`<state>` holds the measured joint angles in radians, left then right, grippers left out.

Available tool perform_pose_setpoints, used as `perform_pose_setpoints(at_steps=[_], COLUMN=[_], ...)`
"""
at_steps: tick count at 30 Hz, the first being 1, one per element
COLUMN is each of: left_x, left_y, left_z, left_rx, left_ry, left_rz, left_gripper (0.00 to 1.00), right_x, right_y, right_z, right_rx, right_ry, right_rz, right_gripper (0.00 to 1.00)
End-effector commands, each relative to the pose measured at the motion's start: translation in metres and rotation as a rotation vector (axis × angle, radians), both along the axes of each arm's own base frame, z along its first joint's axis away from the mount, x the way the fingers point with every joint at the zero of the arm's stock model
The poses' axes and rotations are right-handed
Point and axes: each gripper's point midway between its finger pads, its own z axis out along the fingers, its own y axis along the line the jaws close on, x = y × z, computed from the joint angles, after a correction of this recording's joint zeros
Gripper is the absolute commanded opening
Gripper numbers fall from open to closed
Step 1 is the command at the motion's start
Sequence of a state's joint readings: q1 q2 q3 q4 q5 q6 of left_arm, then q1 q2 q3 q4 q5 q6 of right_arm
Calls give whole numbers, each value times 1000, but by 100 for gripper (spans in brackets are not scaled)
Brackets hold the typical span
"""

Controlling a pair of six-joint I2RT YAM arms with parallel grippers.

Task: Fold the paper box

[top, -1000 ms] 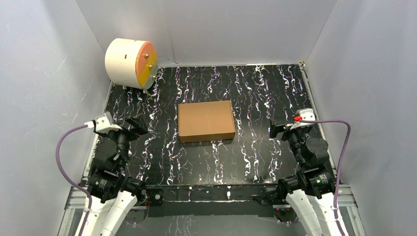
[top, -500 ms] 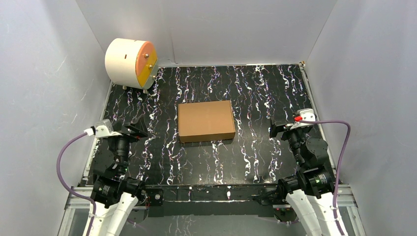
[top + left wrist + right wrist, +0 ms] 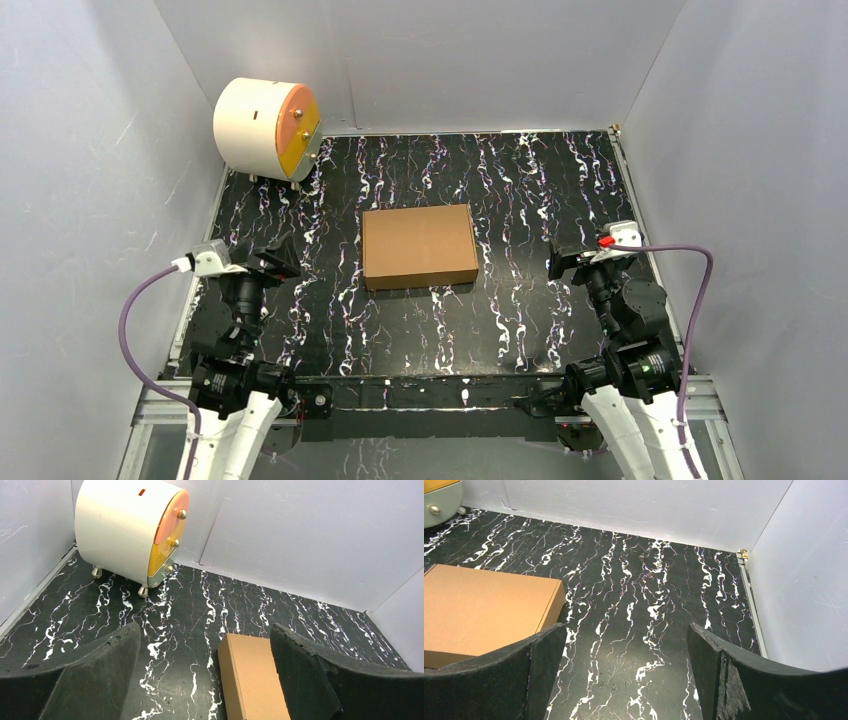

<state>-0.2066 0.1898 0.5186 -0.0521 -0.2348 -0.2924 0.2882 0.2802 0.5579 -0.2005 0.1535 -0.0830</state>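
Observation:
The paper box (image 3: 419, 246) is a shallow, closed brown cardboard box lying flat in the middle of the black marbled table. The left wrist view shows it (image 3: 252, 680) ahead and to the right, partly behind the right finger. In the right wrist view it (image 3: 484, 610) lies to the left. My left gripper (image 3: 278, 262) hovers open at the table's left side, well clear of the box, with nothing between its fingers (image 3: 95, 675). On the right side my right gripper (image 3: 560, 263) also stands open and empty, apart from the box.
A cream cylinder with an orange face (image 3: 266, 128) stands on small feet in the back left corner, also seen in the left wrist view (image 3: 131, 530). Grey walls (image 3: 450, 60) enclose the table on three sides. A metal rail (image 3: 751, 600) runs along the right edge.
The left arm has stayed in about the same place and its gripper has turned slightly. The box and the right arm have not moved.

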Motion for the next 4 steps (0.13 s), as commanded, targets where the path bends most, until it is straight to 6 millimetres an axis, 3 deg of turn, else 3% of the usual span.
perform_pose_setpoints(at_steps=[1, 4], left_x=[-1, -1], left_y=[-3, -2], left_z=[15, 15], left_rx=[-3, -5], left_ry=[-53, -50], left_rz=[-21, -18], left_gripper=[97, 97], right_x=[1, 1], right_y=[0, 0], right_z=[19, 18], right_rx=[13, 12], right_ry=[-76, -74], right_rz=[1, 3], right_gripper=[99, 99])
